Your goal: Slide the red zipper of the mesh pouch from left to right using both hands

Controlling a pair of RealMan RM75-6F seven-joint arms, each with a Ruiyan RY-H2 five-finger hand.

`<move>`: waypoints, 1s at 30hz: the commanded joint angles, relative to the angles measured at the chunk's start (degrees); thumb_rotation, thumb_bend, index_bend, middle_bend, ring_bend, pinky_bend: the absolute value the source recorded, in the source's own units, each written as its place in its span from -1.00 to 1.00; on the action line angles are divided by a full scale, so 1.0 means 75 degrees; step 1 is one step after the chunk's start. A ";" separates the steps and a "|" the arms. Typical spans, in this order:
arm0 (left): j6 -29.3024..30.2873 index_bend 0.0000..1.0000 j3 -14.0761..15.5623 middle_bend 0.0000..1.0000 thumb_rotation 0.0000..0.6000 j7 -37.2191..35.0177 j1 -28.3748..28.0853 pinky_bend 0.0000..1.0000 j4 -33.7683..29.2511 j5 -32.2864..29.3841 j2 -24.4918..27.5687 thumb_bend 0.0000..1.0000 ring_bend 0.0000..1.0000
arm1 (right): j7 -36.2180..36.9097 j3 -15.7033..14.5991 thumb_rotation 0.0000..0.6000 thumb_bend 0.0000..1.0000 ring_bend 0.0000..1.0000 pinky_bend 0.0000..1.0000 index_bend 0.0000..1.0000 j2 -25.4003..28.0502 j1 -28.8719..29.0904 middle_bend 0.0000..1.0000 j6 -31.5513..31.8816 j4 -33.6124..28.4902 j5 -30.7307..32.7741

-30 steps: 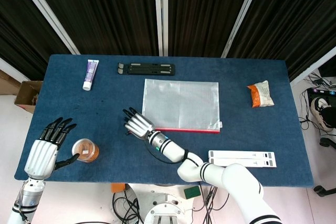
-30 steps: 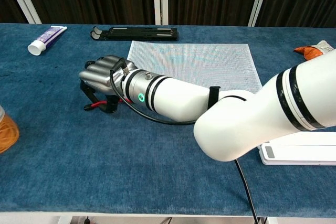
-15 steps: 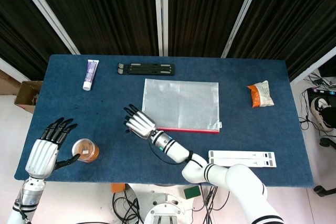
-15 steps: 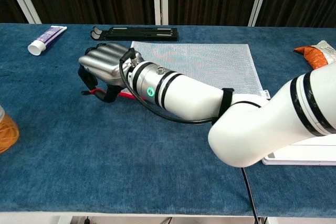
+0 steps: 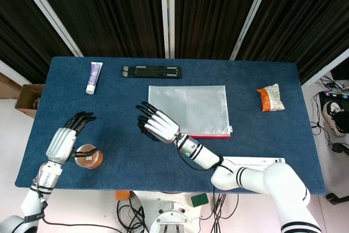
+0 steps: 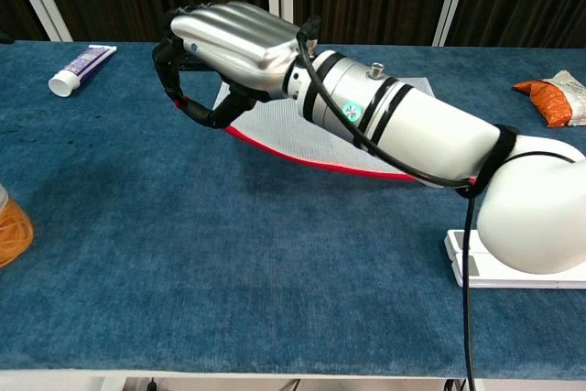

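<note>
The mesh pouch (image 5: 188, 107) lies flat near the table's (image 5: 120, 96) middle, its red zipper (image 6: 311, 161) running along the near edge — the left corner looks lifted off the cloth. The right hand (image 6: 233, 48) is raised there at about nine o'clock from the pouch, fingers curled; it seems to pinch the red pull, though I can't be sure. Well off at eight o'clock the left hand (image 5: 68, 140) hovers with fingers spread, empty, just above an orange jar (image 5: 89, 156). A toothpaste tube (image 5: 94, 77) sits at ten o'clock.
</note>
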 commanded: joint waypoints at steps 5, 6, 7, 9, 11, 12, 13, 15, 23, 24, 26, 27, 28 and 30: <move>-0.0919 -0.52 -0.0295 -0.74 1.00 -0.1241 -0.0965 -0.63 0.0460 -0.0070 -0.0598 -0.88 -0.82 | -0.0131 -0.0086 1.00 -0.01 -0.81 -0.78 0.58 0.0450 -0.0177 -0.22 0.0530 -0.0604 -0.0469; -0.0971 -0.49 -0.0291 -0.74 1.00 -0.1421 -0.1040 -0.63 0.0497 -0.0039 -0.0654 -0.88 -0.82 | -0.0156 -0.0084 1.00 0.00 -0.81 -0.79 0.58 0.0470 -0.0182 -0.23 0.0566 -0.0625 -0.0504; -0.1029 -0.47 -0.0294 -0.74 1.00 -0.1627 -0.1135 -0.64 0.0562 -0.0013 -0.0739 -0.87 -0.82 | -0.0177 -0.0079 1.00 0.00 -0.81 -0.80 0.58 0.0488 -0.0189 -0.23 0.0604 -0.0646 -0.0538; -0.1092 -0.43 -0.0317 -0.74 1.00 -0.1822 -0.1272 -0.64 0.0707 0.0012 -0.0902 -0.87 -0.82 | -0.0175 -0.0064 1.00 0.01 -0.81 -0.82 0.58 0.0493 -0.0195 -0.24 0.0662 -0.0647 -0.0583; -0.1166 -0.41 -0.0349 -0.74 1.00 -0.1945 -0.1436 -0.64 0.0861 0.0035 -0.1096 -0.86 -0.82 | -0.0154 -0.0042 1.00 0.02 -0.81 -0.83 0.58 0.0470 -0.0204 -0.25 0.0723 -0.0605 -0.0615; -0.1201 -0.41 -0.0357 -0.74 1.00 -0.2007 -0.1508 -0.64 0.0904 0.0049 -0.1172 -0.85 -0.83 | -0.0136 -0.0030 1.00 0.02 -0.81 -0.84 0.58 0.0454 -0.0206 -0.25 0.0737 -0.0579 -0.0616; -0.1234 -0.41 -0.0364 -0.74 1.00 -0.2076 -0.1581 -0.64 0.0938 0.0069 -0.1241 -0.84 -0.82 | -0.0113 -0.0020 1.00 0.03 -0.81 -0.84 0.58 0.0441 -0.0206 -0.25 0.0738 -0.0560 -0.0615; -0.1257 -0.38 -0.0400 -0.74 1.00 -0.2178 -0.1735 -0.64 0.1063 0.0106 -0.1441 -0.83 -0.82 | -0.0074 0.0000 1.00 0.03 -0.81 -0.84 0.58 0.0416 -0.0202 -0.25 0.0752 -0.0516 -0.0625; -0.1510 -0.29 -0.0585 -0.74 1.00 -0.2265 -0.2298 -0.64 0.1721 -0.0032 -0.2237 -0.73 -0.83 | 0.0024 0.0045 1.00 0.04 -0.81 -0.84 0.58 0.0337 -0.0177 -0.25 0.0716 -0.0400 -0.0630; -0.1529 -0.28 -0.0614 -0.74 1.00 -0.2233 -0.2344 -0.64 0.1796 -0.0071 -0.2309 -0.71 -0.83 | 0.0029 0.0047 1.00 0.04 -0.81 -0.84 0.58 0.0330 -0.0175 -0.25 0.0719 -0.0384 -0.0636; -0.1523 -0.24 -0.0670 -0.74 1.00 -0.2182 -0.2415 -0.64 0.1956 -0.0157 -0.2468 -0.67 -0.83 | 0.0050 0.0054 1.00 0.04 -0.81 -0.84 0.58 0.0320 -0.0178 -0.25 0.0723 -0.0359 -0.0638; -0.1516 -0.21 -0.0681 -0.74 1.00 -0.2177 -0.2438 -0.64 0.2013 -0.0185 -0.2524 -0.65 -0.83 | 0.0058 0.0061 1.00 0.04 -0.81 -0.84 0.58 0.0320 -0.0179 -0.25 0.0720 -0.0350 -0.0631; -0.1506 -0.19 -0.0691 -0.74 1.00 -0.2174 -0.2460 -0.64 0.2070 -0.0209 -0.2580 -0.63 -0.83 | 0.0067 0.0071 1.00 0.04 -0.81 -0.84 0.58 0.0317 -0.0180 -0.25 0.0717 -0.0342 -0.0622; -0.1499 -0.15 -0.0691 -0.74 1.00 -0.2161 -0.2513 -0.64 0.2203 -0.0243 -0.2696 -0.61 -0.83 | 0.0109 0.0085 1.00 0.05 -0.81 -0.84 0.58 0.0312 -0.0179 -0.25 0.0688 -0.0333 -0.0597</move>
